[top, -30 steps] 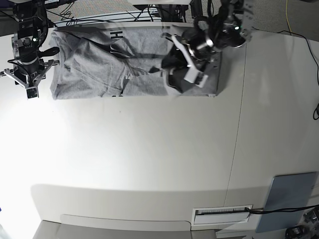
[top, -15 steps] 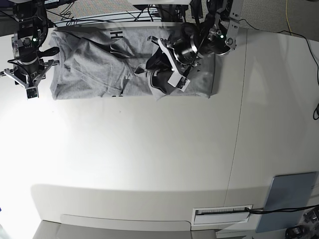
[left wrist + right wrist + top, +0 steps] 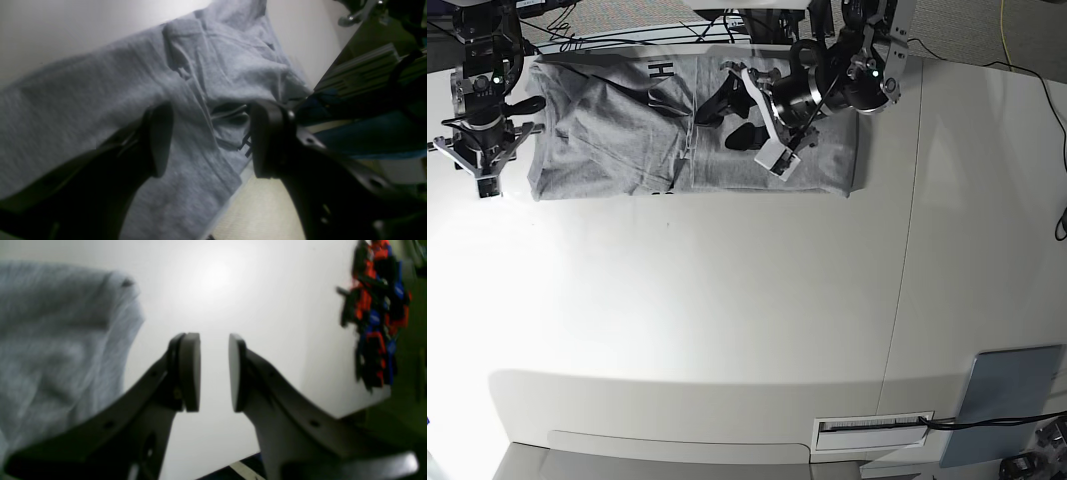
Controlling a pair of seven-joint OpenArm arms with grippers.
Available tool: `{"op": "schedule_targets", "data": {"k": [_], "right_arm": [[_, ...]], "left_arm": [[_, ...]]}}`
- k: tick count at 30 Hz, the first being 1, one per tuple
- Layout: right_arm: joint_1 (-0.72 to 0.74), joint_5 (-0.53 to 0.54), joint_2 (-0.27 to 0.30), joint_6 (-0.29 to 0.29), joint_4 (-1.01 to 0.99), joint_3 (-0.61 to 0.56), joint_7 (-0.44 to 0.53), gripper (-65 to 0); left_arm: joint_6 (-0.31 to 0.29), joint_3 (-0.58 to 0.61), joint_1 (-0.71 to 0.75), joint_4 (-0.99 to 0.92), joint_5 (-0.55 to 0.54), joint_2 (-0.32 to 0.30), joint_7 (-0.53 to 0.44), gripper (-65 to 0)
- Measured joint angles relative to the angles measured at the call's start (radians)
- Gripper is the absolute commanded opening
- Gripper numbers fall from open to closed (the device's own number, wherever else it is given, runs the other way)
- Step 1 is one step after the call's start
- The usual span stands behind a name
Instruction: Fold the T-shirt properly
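One broad white table (image 3: pixel 727 320) fills the base view, and the T-shirt (image 3: pixel 617 130) lies stretched along its far edge, heather grey, rumpled, black lettering showing near the top. Right side of that cloth lies flat and smooth; the middle is creased. Over it hangs the left gripper (image 3: pixel 752 115), jaws spread wide, nothing between them, grey fabric plain to see in the gap from the wrist camera. Off the shirt's other end sits the right gripper (image 3: pixel 485 165), above bare table just beside the cloth edge, jaws narrowly parted and holding nothing. Down in the near corner, a grey-blue panel (image 3: pixel 1012 400).
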Motion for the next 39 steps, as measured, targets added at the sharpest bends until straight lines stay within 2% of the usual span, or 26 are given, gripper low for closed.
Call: {"op": "schedule_targets", "data": {"k": [2,4,5,6,8,10,12,15,24,27,33,37,39], "right_arm": [[0.000,-0.037,0.000,-0.043,0.010,0.000,-0.034,-49.9],[0.000,-0.058,0.000,-0.043,0.010,0.000,-0.105,-49.9],[0.000,-0.058,0.000,-0.023,0.010,0.000,-0.153,-49.6],[0.000,-0.052,0.000,0.038,0.010,0.000,-0.185,-47.4],[-0.003,0.031,0.000,0.118,0.008,0.001,-0.219,-38.7],[-0.006,0.128,0.000,0.163,0.007,0.001,-0.210,-27.8],[-0.008,0.198,0.000,0.180,0.007,0.000,-0.193,-23.6],[-0.008,0.225,-0.003,0.202,0.007,0.001,-0.188,-23.6],[0.015,0.406,-0.112,0.280,-0.169,0.017,-0.120,-23.6],[0.029,0.423,-0.112,0.286,-0.184,0.029,-0.111,-23.6],[0.029,0.517,-0.116,0.311,-0.185,0.169,-0.112,-23.6],[0.029,0.611,-0.116,0.389,-0.198,0.287,-0.135,-23.6],[0.031,0.641,-0.116,0.408,-0.236,0.308,-0.151,-23.6]], "left_arm": [[-0.005,-0.011,-0.012,0.001,0.003,0.000,0.000,-27.9],[-0.005,-0.029,-0.014,0.015,0.004,-0.001,0.000,-28.0],[-0.006,-0.038,-0.013,0.025,0.006,-0.001,0.000,-28.1],[-0.027,-0.051,-0.014,0.033,0.008,-0.002,0.002,-28.1],[-0.055,-0.072,-0.014,0.055,0.010,-0.003,0.027,-28.1],[-0.057,-0.073,-0.011,0.078,0.014,-0.003,0.054,-28.1],[-0.058,-0.071,-0.008,0.096,0.010,-0.003,0.071,-28.1],[-0.058,-0.071,-0.008,0.103,0.010,-0.003,0.079,-28.1],[-0.058,-0.071,-0.003,0.103,0.011,-0.003,0.083,-28.1],[-0.058,-0.071,-0.003,0.103,0.013,-0.003,0.083,-28.1],[-0.058,-0.071,-0.003,0.103,0.048,-0.003,0.083,-28.1],[-0.058,-0.071,-0.003,0.103,0.048,-0.003,0.083,-28.1],[-0.058,-0.071,-0.003,0.103,0.048,-0.003,0.083,-28.2]]}}
